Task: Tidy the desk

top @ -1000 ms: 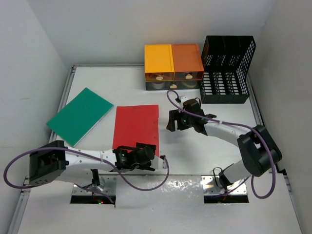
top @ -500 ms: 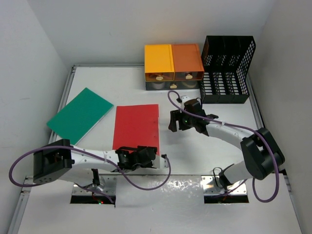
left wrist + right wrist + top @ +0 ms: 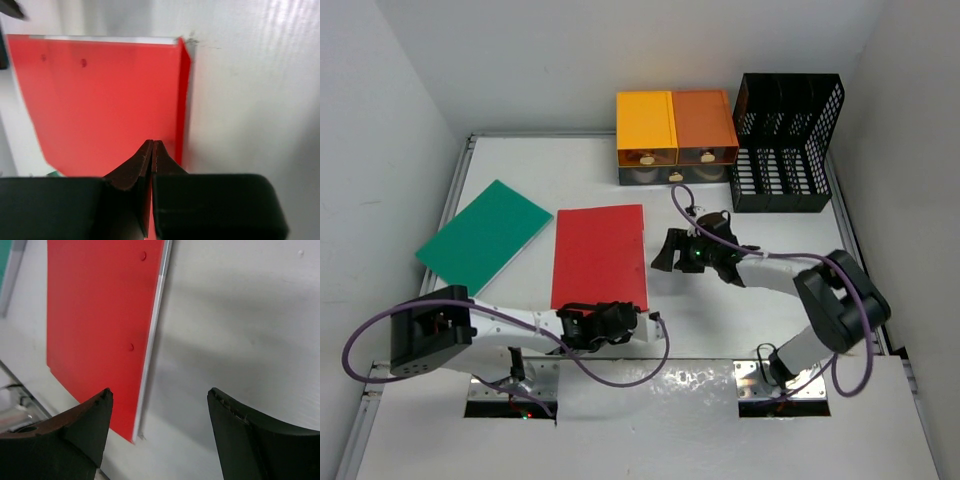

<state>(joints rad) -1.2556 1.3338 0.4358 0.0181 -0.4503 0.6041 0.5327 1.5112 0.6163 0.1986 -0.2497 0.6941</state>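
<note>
A red folder (image 3: pixel 600 255) lies flat on the white desk (image 3: pixel 740 290), left of centre. My left gripper (image 3: pixel 620 315) is at the folder's near edge, close to its right corner. In the left wrist view the gripper (image 3: pixel 152 142) is shut, with the red folder (image 3: pixel 100 100) pinched thinly between the pressed-together fingers. My right gripper (image 3: pixel 665 252) hangs open just right of the folder's right edge. In the right wrist view its fingertips (image 3: pixel 160 392) straddle that edge of the red folder (image 3: pixel 100 315) and bare desk (image 3: pixel 240 315), holding nothing.
A green folder (image 3: pixel 485 236) lies angled at the left. An orange-and-yellow drawer unit (image 3: pixel 675 135) stands at the back centre. A black mesh file rack (image 3: pixel 785 140) is to its right. Metal rails run along the desk's edges.
My left gripper has closed onto the red folder's near edge. The right gripper has moved left and nearer, up to the folder's right edge, staying open.
</note>
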